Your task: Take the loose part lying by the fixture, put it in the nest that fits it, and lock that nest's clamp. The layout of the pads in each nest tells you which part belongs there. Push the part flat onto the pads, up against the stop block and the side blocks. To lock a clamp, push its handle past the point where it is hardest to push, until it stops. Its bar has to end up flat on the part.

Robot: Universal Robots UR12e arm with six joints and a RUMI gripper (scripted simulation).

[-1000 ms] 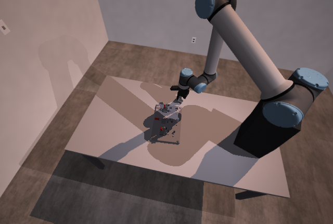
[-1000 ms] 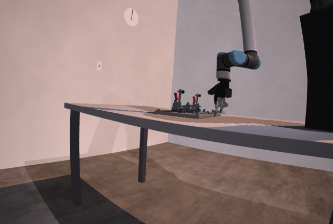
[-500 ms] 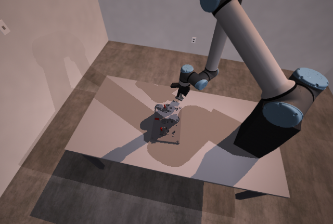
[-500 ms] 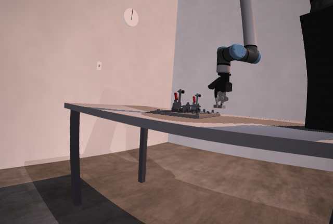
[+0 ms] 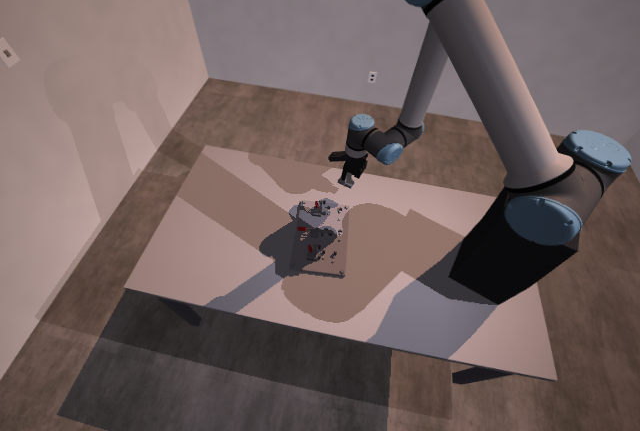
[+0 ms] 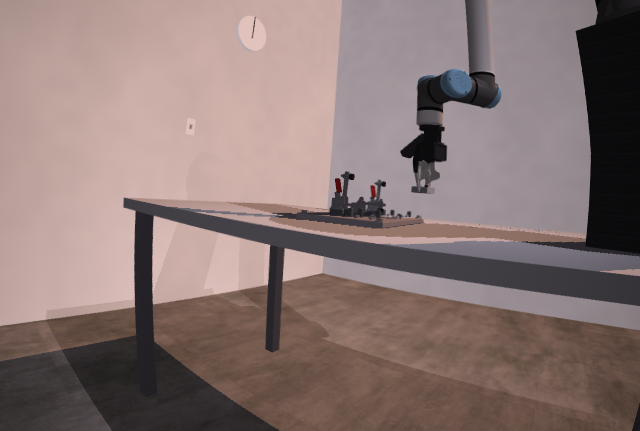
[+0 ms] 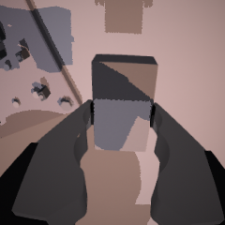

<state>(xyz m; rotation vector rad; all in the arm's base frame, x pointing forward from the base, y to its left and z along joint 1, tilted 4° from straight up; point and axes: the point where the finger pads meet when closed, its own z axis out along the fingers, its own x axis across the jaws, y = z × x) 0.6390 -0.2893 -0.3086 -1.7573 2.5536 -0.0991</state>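
Observation:
My gripper [image 5: 346, 181] [image 6: 423, 187] [image 7: 122, 103] is shut on the loose part [image 5: 347, 185] [image 6: 422, 190] [image 7: 123, 127], a grey block held above the table beside the fixture's far end. The block spans the gap between the fingertips in the wrist view; its underside is hidden. The fixture plate [image 5: 302, 266] [image 7: 53, 84] carries three clamps with red handles. Two handles [image 5: 316, 204] [image 5: 310, 248] [image 6: 338, 185] [image 6: 372, 190] stand up, with their bars raised. The middle handle [image 5: 301, 228] lies low; its bar is too small to judge. Pad layouts are too small to tell.
The fixture stands on the table [image 5: 206, 261] [image 6: 206, 211]. The raised clamp bars [image 6: 345, 186] [image 6: 380, 189] rise above the plate, left of the gripper in the exterior view. Small posts [image 7: 40, 90] [image 7: 66, 103] show on the plate at left in the wrist view.

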